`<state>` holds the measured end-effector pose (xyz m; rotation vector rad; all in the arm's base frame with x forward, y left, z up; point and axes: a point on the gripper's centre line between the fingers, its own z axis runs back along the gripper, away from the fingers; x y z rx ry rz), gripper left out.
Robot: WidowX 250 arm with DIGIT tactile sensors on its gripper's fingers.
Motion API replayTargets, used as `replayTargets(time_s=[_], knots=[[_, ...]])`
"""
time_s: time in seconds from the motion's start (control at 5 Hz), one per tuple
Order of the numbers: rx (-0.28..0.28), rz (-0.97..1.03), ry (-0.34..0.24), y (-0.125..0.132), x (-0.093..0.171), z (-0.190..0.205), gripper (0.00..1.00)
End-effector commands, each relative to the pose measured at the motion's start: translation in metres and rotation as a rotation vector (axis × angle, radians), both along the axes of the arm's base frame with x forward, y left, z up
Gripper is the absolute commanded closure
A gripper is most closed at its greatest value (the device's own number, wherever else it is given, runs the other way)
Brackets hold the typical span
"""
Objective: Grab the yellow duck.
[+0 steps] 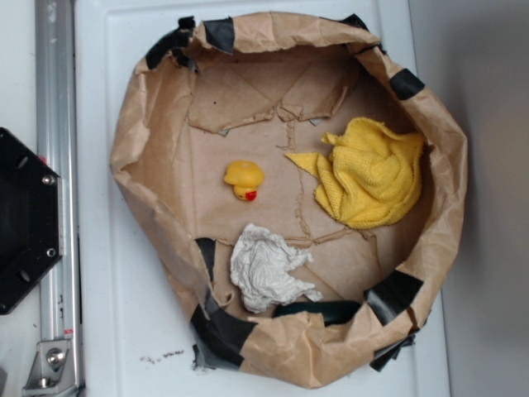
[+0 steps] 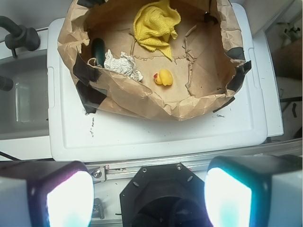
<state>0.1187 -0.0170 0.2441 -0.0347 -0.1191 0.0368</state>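
The yellow duck [image 1: 244, 178] sits on the brown paper floor of a round paper basin [image 1: 140, 124], a little left of the centre in the exterior view, with its red-orange beak turned toward the lower rim. Nothing touches it. To its right, well apart, lies the crumpled yellow cloth [image 1: 372, 174], close to the paper wall. Below the duck, near but not touching, lies the white paper wad [image 1: 266, 269], and just beside this wad a dark rounded object [image 1: 318, 310] rests against the lower wall; what it is I cannot tell. The rim of the basin is fixed with pieces of black tape [image 1: 405, 83], and the basin stands on a white surface [image 1: 124, 331]. In the wrist view the gripper [image 2: 149, 198] is high above and far from the duck [image 2: 164, 77]; its two fingers [image 2: 227, 198] stand wide apart at the bottom edge, with nothing between them.
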Motion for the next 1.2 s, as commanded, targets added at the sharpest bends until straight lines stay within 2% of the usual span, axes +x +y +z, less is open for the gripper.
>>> replayTargets(time_s=[0.0,0.2,0.4,0.6,0.8,1.0], knots=[[0.0,0.0,0.0,0.0,0.0,0.0,0.0],[0.025,0.176,0.028,0.015,0.041,-0.014,0.0],[-0.01,0.396,-0.02,0.024,0.062,-0.027,0.0],[-0.013,0.575,-0.083,0.036,0.08,-0.051,0.0],[-0.011,0.615,-0.134,0.037,0.099,-0.084,0.0],[0.018,0.605,-0.133,0.043,0.112,-0.103,0.0]])
